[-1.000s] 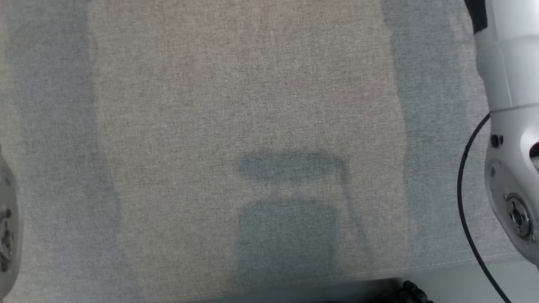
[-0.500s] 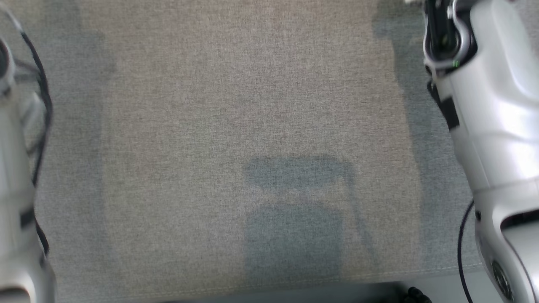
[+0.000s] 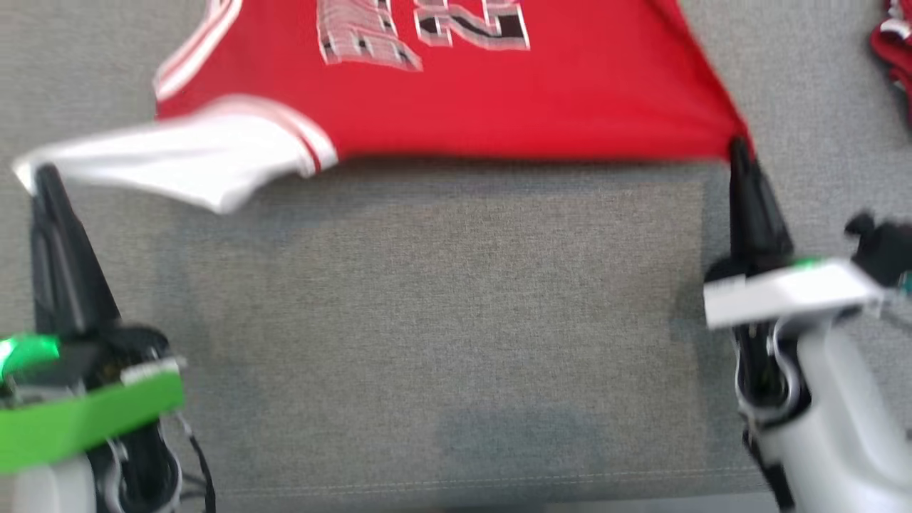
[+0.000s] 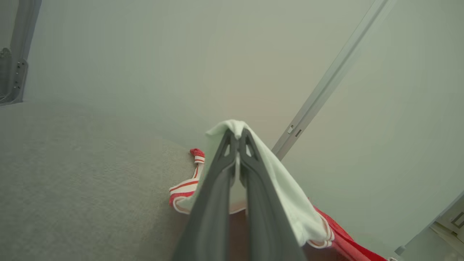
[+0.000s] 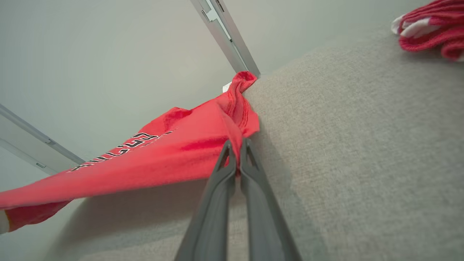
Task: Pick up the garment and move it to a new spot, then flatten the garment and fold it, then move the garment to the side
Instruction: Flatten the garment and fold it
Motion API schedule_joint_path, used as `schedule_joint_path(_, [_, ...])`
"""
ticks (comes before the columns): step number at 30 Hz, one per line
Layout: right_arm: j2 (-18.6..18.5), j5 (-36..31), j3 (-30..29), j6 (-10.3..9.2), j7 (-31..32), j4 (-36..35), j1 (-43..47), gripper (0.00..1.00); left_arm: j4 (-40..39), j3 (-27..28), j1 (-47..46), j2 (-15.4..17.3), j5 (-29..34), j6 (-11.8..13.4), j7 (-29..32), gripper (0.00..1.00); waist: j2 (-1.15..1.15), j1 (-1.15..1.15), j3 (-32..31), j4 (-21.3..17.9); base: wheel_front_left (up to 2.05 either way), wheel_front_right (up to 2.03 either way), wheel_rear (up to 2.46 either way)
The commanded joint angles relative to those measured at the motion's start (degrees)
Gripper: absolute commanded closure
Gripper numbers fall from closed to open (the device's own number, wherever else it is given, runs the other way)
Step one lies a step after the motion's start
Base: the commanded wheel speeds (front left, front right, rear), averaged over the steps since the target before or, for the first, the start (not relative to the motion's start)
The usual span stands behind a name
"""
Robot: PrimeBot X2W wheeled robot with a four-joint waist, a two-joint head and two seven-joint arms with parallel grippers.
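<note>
Two corners clamped: left pincer (image 3: 44,174), right pincer (image 3: 737,146); jersey (image 3: 499,92) taut left-right.

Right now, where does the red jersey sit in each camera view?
Head view: jersey across the top, held between left hand and right hand.
Left wrist view: jersey, white side, at centre, pinched in the left hand.
Right wrist view: jersey from centre to lower left.
Shared landmark: the grey cloth under it.
</note>
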Motion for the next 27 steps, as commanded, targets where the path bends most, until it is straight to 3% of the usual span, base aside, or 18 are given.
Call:
schedule_joint_path(1, [0.44, -0.78, -0.91, -0.08, -0.2, -1.84, 4.3, 1.0, -0.75, 0.72, 3.47, -0.52, 2.7, -0.13, -0.18, 1.0, -0.01, 0.0, -4.01, 1.56, 0.0, 0.0, 0.0])
schedule_joint_path(9, [3.48, -2.16, -4.07, -0.08, -0.21, -6.99, 18.08, 1.0, 0.75, -2.41, 15.16, -2.46, 7.6, -0.12, -0.16, 1.0, -0.01, 0.0, -8.76, 2.41, 0.0, 0.0, 0.0])
schedule_joint_path(14, [4.82, -1.17, -3.88, -0.08, -0.21, -8.85, 24.78, 1.0, 1.29, -2.13, 21.57, -2.64, 4.61, -0.13, -0.17, 1.0, -0.01, 0.0, -11.82, 2.53, 0.0, 0.0, 0.0])
schedule_joint_path(27, [5.7, 1.58, -1.42, -0.08, -0.21, -7.5, 30.08, 1.0, 0.65, -1.95, 26.36, -2.65, 4.06, -0.05, -0.16, 1.0, -0.01, 0.0, -16.52, 0.75, 0.0, 0.0, 0.0])
